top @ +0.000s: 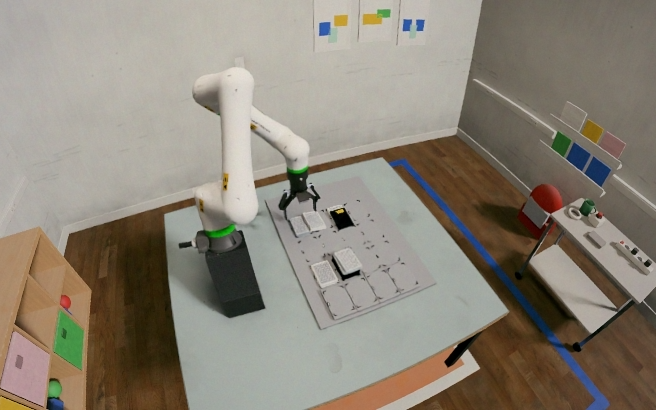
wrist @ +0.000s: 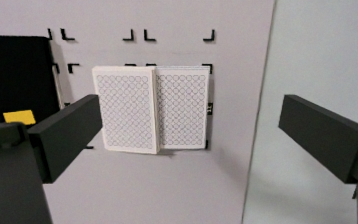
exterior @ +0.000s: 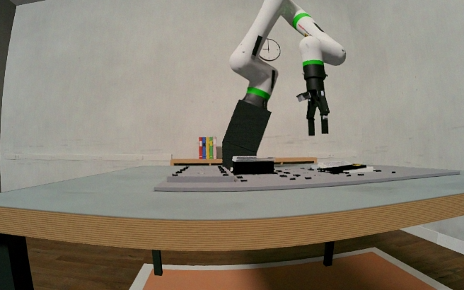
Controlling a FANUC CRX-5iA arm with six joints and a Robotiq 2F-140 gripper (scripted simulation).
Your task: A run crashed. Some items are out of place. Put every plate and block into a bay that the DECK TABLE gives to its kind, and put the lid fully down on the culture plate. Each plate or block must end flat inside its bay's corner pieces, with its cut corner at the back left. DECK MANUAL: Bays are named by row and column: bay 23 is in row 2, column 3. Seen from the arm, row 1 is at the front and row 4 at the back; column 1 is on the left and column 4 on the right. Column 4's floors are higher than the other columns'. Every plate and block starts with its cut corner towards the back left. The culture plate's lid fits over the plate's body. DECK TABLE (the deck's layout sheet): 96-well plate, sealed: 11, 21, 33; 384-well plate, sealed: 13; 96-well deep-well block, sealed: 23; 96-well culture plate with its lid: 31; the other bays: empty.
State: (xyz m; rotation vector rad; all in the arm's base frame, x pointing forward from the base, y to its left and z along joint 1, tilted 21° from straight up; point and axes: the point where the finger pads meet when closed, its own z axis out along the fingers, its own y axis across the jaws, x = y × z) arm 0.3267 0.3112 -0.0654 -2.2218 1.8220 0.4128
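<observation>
My gripper [top: 301,209] [exterior: 317,134] [wrist: 190,111] is open and empty, high above the deck around bay 11. A white round-well plate [top: 298,226] [wrist: 184,112] sits in bay 11. A second white plate [top: 314,221] [wrist: 130,112] lies partly over its edge, shifted out of bay 21 and apparently tilted. In bay 31 a black lid [top: 343,219] [wrist: 15,70] with a yellow label lies askew over the white culture plate [exterior: 368,168] [wrist: 57,85]. In bay 23 a white plate [top: 347,260] [exterior: 252,158] rests on the black deep-well block [top: 349,276] [exterior: 252,167]. The 384-well plate [top: 324,274] is in bay 13.
The grey deck [top: 310,308] [exterior: 197,186] [wrist: 200,195] lies on the pale table [top: 249,356]. Small black corner pieces mark the bays. Column 4's raised floor [top: 338,301] [exterior: 194,178] is at the deck's right end, seen from the arm. The block and its plate stand tallest.
</observation>
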